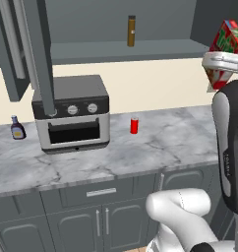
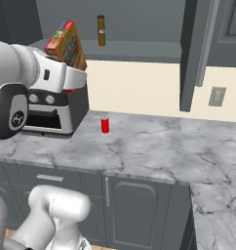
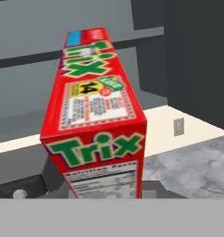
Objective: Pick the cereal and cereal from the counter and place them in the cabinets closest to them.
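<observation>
A red and green cereal box (image 1: 230, 40) with a white lower part hangs tilted in the air, level with the open cabinet's shelf (image 1: 126, 50). My gripper (image 1: 222, 67) is shut on its lower end. From the right base view the cereal box (image 2: 66, 43) leans over the toaster oven, with my gripper (image 2: 74, 78) under it. In the hand view the cereal box (image 3: 97, 115) stretches away from the camera toward the shelf. The marble counter (image 1: 165, 142) lies well below. My fingertips are hidden by the box.
A toaster oven (image 1: 72, 115) stands on the counter at left, a small red can (image 1: 134, 125) beside it and a dark sauce bottle (image 1: 16, 129) farther left. A brown bottle (image 1: 131, 30) stands on the cabinet shelf. Open cabinet doors (image 1: 42, 54) (image 2: 195, 49) hang at each side.
</observation>
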